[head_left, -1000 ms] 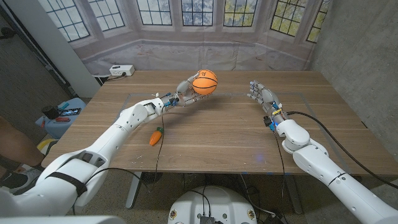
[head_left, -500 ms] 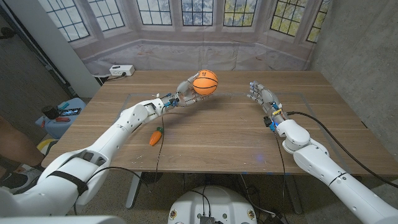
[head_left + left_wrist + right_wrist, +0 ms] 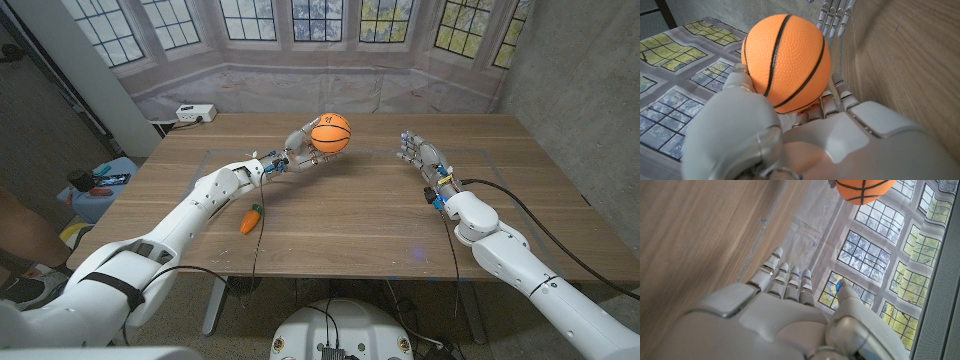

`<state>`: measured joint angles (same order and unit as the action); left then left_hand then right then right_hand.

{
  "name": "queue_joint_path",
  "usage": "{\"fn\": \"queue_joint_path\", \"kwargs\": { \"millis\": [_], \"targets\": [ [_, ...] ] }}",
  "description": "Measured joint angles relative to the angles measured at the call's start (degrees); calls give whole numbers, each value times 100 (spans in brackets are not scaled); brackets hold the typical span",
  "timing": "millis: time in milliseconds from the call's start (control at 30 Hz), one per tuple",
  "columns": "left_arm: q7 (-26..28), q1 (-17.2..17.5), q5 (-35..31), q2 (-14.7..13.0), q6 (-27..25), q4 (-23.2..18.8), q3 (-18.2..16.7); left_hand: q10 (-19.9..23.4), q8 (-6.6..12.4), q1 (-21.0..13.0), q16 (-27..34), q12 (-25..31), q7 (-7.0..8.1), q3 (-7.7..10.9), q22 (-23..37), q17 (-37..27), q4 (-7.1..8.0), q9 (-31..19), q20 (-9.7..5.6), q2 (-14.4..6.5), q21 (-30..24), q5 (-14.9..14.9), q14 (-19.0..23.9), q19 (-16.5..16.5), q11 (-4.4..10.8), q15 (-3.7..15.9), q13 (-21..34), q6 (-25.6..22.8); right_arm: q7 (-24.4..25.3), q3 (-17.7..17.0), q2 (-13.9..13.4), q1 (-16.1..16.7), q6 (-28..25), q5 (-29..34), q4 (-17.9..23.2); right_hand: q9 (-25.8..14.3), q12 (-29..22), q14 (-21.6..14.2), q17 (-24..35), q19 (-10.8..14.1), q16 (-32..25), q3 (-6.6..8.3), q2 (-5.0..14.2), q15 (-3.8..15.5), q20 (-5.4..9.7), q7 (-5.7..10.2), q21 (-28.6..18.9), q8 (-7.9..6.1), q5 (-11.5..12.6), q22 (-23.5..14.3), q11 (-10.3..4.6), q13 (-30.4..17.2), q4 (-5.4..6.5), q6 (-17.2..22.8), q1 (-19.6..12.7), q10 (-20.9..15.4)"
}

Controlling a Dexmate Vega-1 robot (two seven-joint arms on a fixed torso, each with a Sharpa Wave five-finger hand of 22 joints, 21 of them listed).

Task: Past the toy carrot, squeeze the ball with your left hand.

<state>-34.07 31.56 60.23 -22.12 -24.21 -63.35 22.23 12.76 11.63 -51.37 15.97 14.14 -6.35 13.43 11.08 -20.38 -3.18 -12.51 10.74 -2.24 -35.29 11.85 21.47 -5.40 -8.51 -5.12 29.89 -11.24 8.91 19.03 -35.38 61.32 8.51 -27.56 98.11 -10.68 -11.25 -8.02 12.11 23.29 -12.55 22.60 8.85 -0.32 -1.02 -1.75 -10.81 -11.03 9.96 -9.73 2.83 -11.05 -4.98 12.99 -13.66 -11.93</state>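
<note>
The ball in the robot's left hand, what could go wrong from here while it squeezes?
1. The left hand holds the orange ball off the table; a hard squeeze might pop it out, and it could roll off.
2. The right hand stands nearby, so an escaping ball may bump it.
3. The toy carrot lies beside the left arm, which could knock it when pulling back.

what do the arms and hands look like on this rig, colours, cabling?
Both arms have glossy white rounded shells with dark bands at the joints. The left hand and right hand are light grey, with slim segmented metal-and-grey fingers. Small coloured wires show at each wrist, and a black cable trails from the right wrist along the forearm. No logos readable.
</note>
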Motion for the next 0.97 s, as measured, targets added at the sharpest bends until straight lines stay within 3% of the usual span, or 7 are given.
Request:
{"fn": "queue_joint_path", "kwargs": {
  "millis": [533, 967],
  "targets": [
    [-116, -110, -58, 91, 4, 217, 12, -102, -22, 117, -1, 0, 167, 16, 0, -23, -95, -1, -20, 15, 57, -21, -20, 20, -21, -20, 27, 183, -22, 7, -13, -32, -71, -51, -34, 0, 0, 16, 0, 0, 0, 0, 0, -15, 0, 0, 0, 0, 0, 0, 22, 0, 0, 0, 0, 22],
    [-196, -143, -60, 121, -22, 314, -5, -111, -22, 179, -1, 0, 134, 46, 27, -24, -160, -2, 11, 13, 98, -21, -41, 51, -30, -41, 26, 216, -31, 26, -28, -69, -167, -82, -32, 0, 0, 21, 0, 0, 0, 1, 23, -21, 0, 0, 0, 0, 0, 0, 22, 0, 0, 0, -23, 22]
  ]
}}
